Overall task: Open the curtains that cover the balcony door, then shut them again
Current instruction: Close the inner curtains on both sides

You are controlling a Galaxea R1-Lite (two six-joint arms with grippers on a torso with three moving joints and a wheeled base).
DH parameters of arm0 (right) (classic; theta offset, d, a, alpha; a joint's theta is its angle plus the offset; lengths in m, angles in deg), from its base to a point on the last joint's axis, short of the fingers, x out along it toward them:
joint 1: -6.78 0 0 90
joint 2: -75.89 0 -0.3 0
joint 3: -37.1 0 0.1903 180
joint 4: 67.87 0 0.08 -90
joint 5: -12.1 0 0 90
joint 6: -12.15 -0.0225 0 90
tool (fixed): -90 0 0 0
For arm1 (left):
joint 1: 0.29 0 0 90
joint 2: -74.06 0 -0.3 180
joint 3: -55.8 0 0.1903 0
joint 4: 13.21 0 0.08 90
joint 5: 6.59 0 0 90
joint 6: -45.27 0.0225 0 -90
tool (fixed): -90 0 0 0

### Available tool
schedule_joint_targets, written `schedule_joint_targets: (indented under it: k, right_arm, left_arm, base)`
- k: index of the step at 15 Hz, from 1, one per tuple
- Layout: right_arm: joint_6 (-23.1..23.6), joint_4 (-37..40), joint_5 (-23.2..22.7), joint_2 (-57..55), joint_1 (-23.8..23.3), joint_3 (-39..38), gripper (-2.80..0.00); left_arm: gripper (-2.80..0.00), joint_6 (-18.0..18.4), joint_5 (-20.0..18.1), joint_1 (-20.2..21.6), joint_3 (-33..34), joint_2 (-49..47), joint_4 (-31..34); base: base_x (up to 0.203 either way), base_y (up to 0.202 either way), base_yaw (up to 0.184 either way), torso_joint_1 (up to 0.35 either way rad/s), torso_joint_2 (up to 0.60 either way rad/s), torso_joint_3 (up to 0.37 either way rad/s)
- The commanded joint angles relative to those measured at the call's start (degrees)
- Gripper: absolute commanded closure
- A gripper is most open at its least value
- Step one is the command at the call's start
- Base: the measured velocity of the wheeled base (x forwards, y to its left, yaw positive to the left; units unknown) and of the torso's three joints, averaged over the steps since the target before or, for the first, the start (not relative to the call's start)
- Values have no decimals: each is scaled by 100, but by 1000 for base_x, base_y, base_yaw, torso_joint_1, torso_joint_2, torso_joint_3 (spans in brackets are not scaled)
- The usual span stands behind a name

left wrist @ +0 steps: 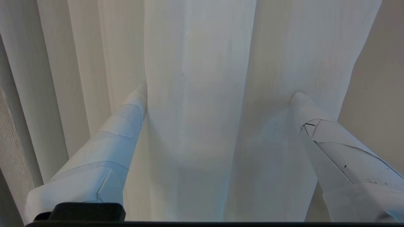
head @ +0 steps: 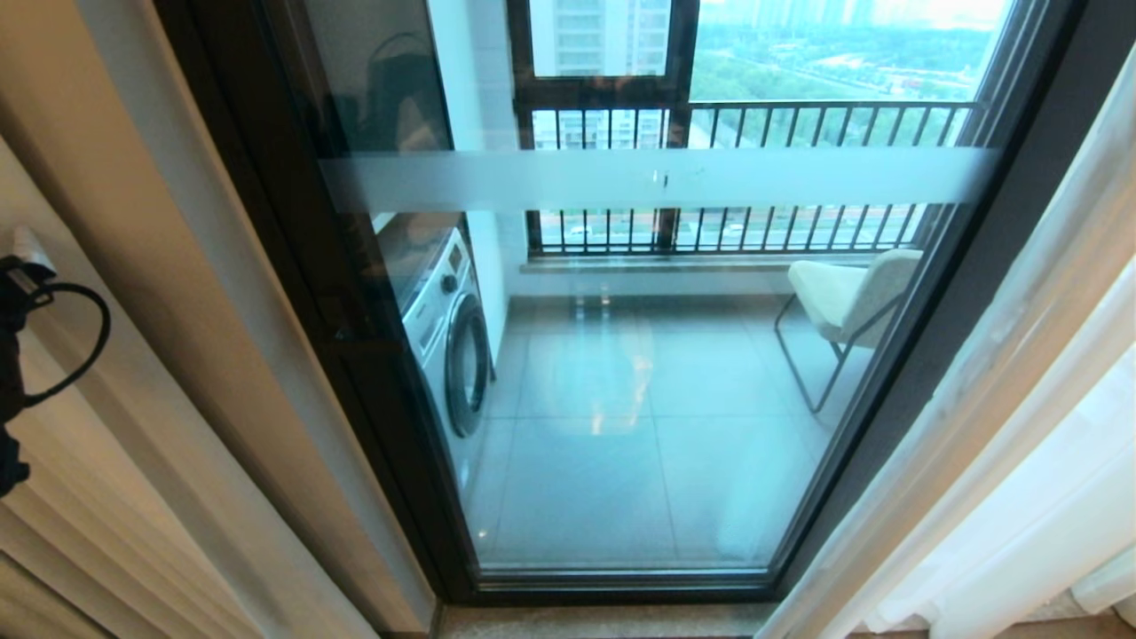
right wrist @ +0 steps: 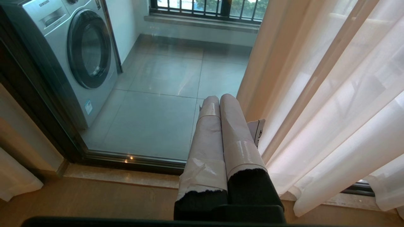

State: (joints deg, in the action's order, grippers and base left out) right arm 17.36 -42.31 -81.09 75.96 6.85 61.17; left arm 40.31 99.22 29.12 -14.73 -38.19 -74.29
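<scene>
**Curtains parted, left tool poised on a fold for the closing pull**

Glass stood uncovered across the middle of the head view: the balcony door (head: 657, 355), a tall pane in a dark brown-black metal frame with a frosted white band across it, showed a silver front-loading washing machine (head: 448, 342) and a pale cushioned chair (head: 848, 297) on the grey tiled balcony floor (head: 621, 444) beyond. The sheer white translucent curtains (head: 1003, 461) hung gathered in soft folds at the right edge of the door, with a second gathered panel at the left beside a thicker beige drape (head: 204, 293).

The opening half of the task looked finished, and the closing half appeared to be starting. The left tool (left wrist: 217, 91) stood with its two white-taped fingers (left wrist: 126, 116) spread as wide as they go, one on either side of a broad fold of the sheer fabric, tips against the cloth but gripping nothing. Only a dark part of the left arm (head: 13, 355) with a looped cable showed at the left edge of the head view.

The right tool (right wrist: 221, 101) hung low by the right-hand curtain, its taped fingers pressed together and empty, apparently parked.

The next move probably called for pinching that fold firmly, then drawing it sideways across the glass. Thin fabric could slip from a shallow grip, so a deep bite on the fold seemed wise.
</scene>
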Motion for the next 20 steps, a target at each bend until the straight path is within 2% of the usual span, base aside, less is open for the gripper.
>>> schedule_joint_targets:
  k: [1, 3, 4, 20]
  right_arm:
    - [7, 0, 0, -7, 1, 0, 0]
    - [7, 0, 3, -7, 1, 0, 0]
    - [7, 0, 0, -7, 1, 0, 0]
    - [7, 0, 2, -7, 1, 0, 0]
  left_arm:
    - [-280, -5, 9, 10, -82, -27, -46]
    - [-280, -3, 9, 4, -109, -42, -47]
    - [0, 4, 14, 4, -100, -48, -55]
    - [0, 124, 27, -14, -13, 220, -63]
  base:
    - [0, 0, 0, 0, 0, 0]
    - [0, 0, 0, 0, 0, 0]
    - [0, 0, 0, 0, 0, 0]
    - [0, 0, 0, 0, 0, 0]
